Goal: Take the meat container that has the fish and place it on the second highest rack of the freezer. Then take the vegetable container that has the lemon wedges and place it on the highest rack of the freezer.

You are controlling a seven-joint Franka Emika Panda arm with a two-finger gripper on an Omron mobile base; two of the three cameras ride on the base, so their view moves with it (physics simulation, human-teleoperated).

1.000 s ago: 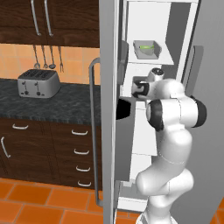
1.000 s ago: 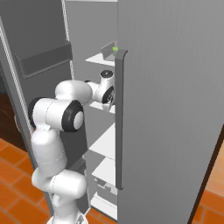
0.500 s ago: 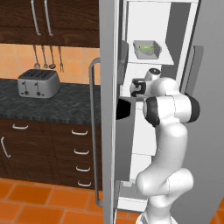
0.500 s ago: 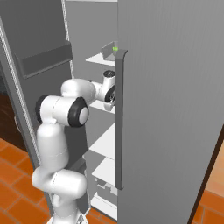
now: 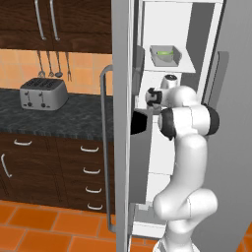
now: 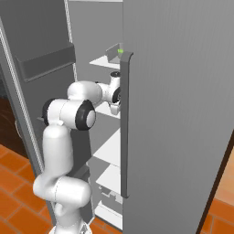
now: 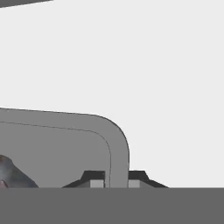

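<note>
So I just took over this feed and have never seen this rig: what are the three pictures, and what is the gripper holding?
The white machine is a robot arm on a base that can drive, reaching into an open freezer. Two pictures come from cameras on that base, behind the arm to its left and right. The third looks along the gripper from the hand itself. There its two dark tips are shut on the rim of a grey tray, the meat container; a bit of the fish shows at the lower left. On the shelf above, in the left base view, sits the vegetable container with green lemon wedges.
</note>
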